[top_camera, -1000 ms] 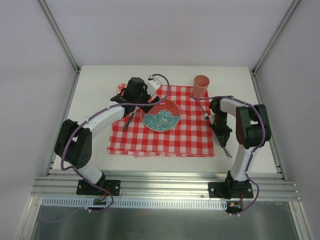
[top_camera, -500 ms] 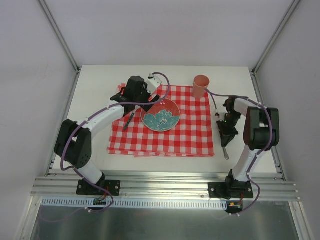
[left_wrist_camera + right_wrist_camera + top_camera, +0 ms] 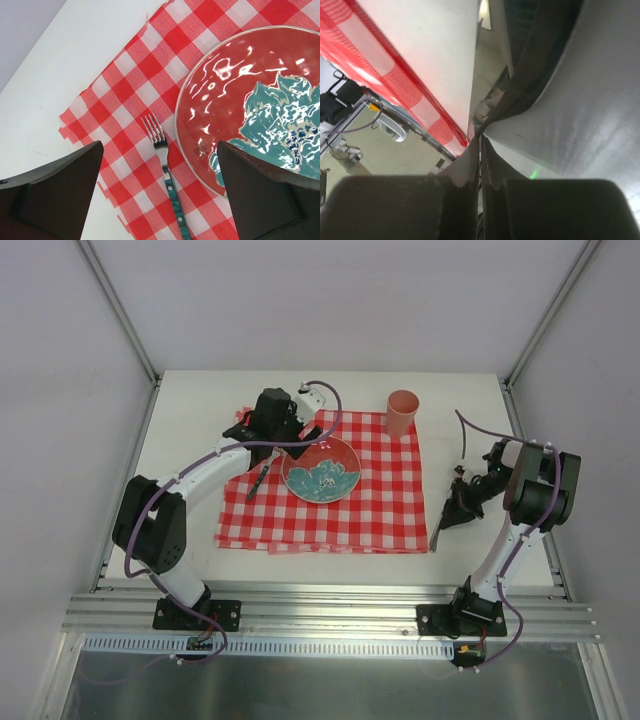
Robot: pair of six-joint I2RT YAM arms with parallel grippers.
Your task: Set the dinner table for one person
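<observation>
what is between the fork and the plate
Only a narrow strip of checked cloth; the fork and plate lie apart. The left wrist view shows it.

No legible text, label, brand, number or sign appears in any view. A small faint mark on the red plate (image 3: 225, 90), near its rim on the side facing the fork (image 3: 165, 172), is too small to read.

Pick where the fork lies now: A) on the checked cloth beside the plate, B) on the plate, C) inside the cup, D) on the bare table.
A: the fork lies flat on the checked cloth, alongside the rim of the plate.
</observation>
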